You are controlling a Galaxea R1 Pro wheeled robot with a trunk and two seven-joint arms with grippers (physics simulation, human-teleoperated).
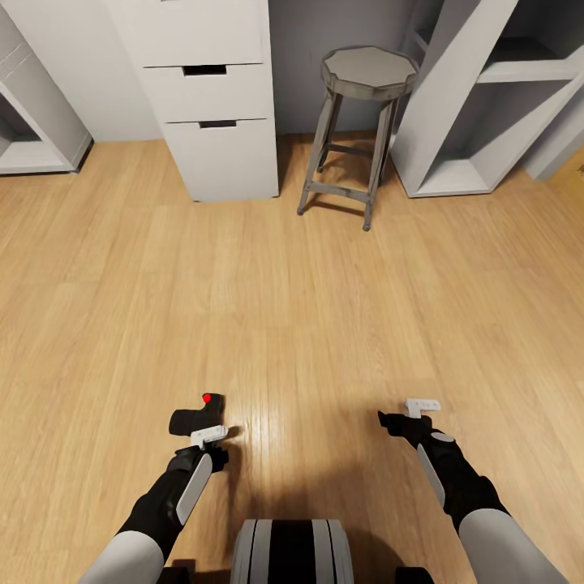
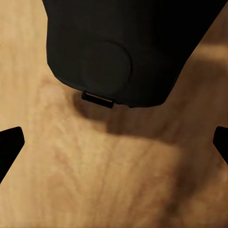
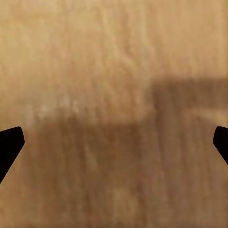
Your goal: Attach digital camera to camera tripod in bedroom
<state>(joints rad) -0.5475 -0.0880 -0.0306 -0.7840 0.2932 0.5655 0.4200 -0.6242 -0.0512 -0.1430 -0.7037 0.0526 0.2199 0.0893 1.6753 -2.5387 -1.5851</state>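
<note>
Digital camera (image 1: 197,416): black body, red button on top, at the tip of the left gripper (image 1: 212,435), about 7 o'clock in the head view. Held above the wood floor (image 1: 292,308), shadow below it.
Left wrist view: camera (image 2: 128,52) sits across the gripper line, round raised patch and a small tab on its underside facing the lens. Dark fingers (image 2: 9,147) show at the two side edges of the picture.
Left fingers: camera is carried at their tip; the actual pinch contact is hidden, so I can't tell how tightly they close.
Right gripper (image 1: 405,415): about 5 o'clock in the head view, white tab at its tip, nothing in it that I can see.
Right fingers (image 3: 9,145): tips sit at opposite edges of the right wrist view, spread wide, bare floor (image 3: 114,95) between them.
Drawer cabinet (image 1: 207,89): white, 11 o'clock, against the grey wall.
Stool (image 1: 361,122): grey, round seat, 1 o'clock, just beside the cabinet.
Shelving (image 1: 487,97): white open unit, 2 o'clock.
Low shelf (image 1: 36,122): white, 10 o'clock.
Robot base (image 1: 292,551): 6 o'clock.
</note>
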